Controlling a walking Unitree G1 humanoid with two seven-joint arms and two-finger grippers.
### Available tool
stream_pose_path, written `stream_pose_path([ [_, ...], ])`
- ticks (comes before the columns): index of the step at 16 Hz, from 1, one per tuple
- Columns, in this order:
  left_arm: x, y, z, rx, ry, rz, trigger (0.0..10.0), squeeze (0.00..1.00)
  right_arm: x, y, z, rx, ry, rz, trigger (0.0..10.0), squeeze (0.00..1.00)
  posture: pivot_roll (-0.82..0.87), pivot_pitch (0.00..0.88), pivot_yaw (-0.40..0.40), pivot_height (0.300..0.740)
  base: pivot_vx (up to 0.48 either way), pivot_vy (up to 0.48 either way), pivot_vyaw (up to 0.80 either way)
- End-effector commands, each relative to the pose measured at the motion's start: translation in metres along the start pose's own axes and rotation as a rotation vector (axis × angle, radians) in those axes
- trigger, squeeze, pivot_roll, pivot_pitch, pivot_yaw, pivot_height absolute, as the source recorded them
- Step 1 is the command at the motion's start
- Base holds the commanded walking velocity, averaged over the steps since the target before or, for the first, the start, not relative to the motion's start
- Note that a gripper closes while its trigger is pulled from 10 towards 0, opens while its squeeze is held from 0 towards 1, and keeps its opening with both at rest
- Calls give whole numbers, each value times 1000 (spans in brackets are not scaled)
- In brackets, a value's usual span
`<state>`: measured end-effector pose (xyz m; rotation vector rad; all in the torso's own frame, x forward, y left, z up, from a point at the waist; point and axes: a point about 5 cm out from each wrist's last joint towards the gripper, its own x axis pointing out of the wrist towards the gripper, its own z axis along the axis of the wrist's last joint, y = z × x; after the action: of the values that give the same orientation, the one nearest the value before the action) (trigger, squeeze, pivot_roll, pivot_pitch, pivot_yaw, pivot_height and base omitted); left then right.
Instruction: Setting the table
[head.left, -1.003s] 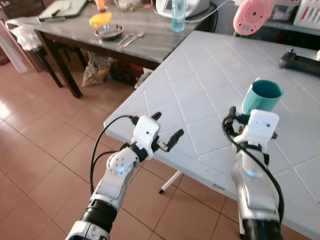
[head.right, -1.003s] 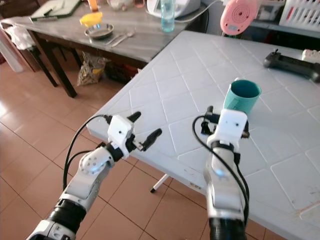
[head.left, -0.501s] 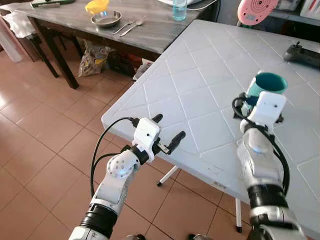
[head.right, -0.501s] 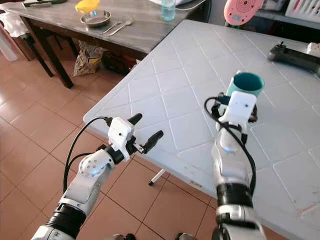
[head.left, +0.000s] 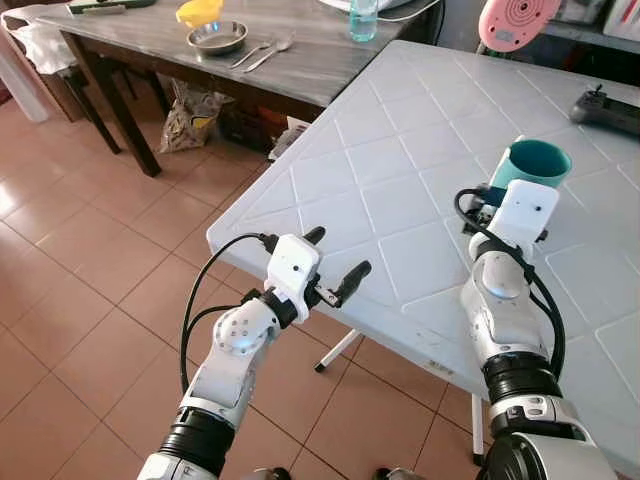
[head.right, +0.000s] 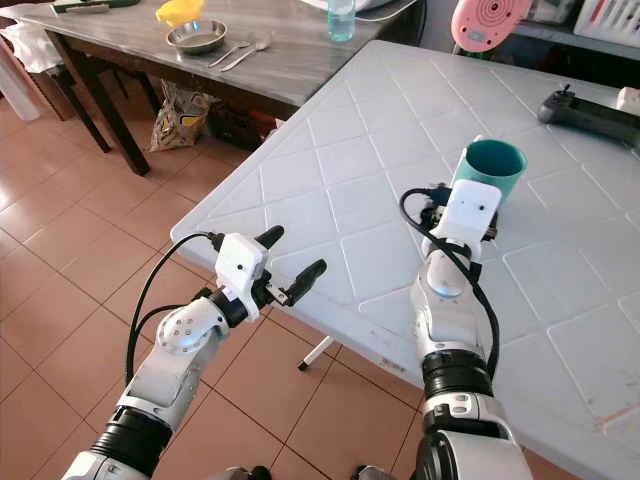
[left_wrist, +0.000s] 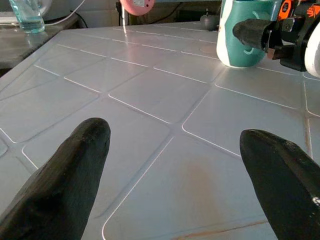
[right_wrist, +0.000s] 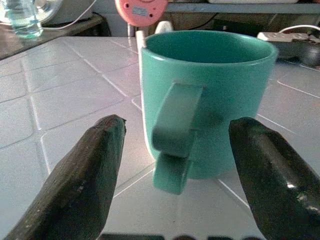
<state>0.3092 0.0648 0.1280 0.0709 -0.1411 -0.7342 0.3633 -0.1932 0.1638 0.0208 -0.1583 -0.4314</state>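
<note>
Standing upright on white table (head.left: 400, 190), teal mug (head.left: 531, 172) toward 2 o'clock from table's near corner, well in from the edge. Handle turned back toward right gripper (right_wrist: 177, 165), seen head-on between its two fingers in right wrist view. Jaws spread wide, a finger either side of handle, tips short of mug wall, not touching; mug resting on its own base. Wrist low and level with table, probably so fingers meet the mug at mid-height rather than from above.

Left gripper (head.left: 335, 270) hanging at table's near corner, about 7 o'clock from mug, well apart from it. Jaws wide, nothing between them. Left wrist view looking flat across tabletop at mug and right gripper's fingers. Likely parked there out of the way while right arm works.

Beyond mug at 12 o'clock: pink fan (head.left: 517, 20) at far edge. Black controller (head.left: 605, 105) at 1 o'clock. On dark table (head.left: 300, 75) at 10 o'clock: steel bowl (head.left: 217, 38), cutlery (head.left: 262, 52) beside it, yellow object (head.left: 199, 12), water bottle (head.left: 362, 18). Bag (head.left: 190, 120) on tiled floor under it.

Judgement: mug placed or about to be taken; cannot tell which. Closing on handle alone risks twisting; wide stance suits the body.
</note>
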Motion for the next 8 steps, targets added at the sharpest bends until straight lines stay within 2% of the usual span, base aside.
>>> stream_pose_path([
  [1,-3,0,-1,-1,5,6,10000,0,2,-3,0,13,2,-38,0,0,76,172,56,740,0,0,0],
  [8,-2,-1,-1,2,9,-5,10000,0,2,-20,-4,15,-7,-101,0,0,73,172,64,740,0,0,0],
])
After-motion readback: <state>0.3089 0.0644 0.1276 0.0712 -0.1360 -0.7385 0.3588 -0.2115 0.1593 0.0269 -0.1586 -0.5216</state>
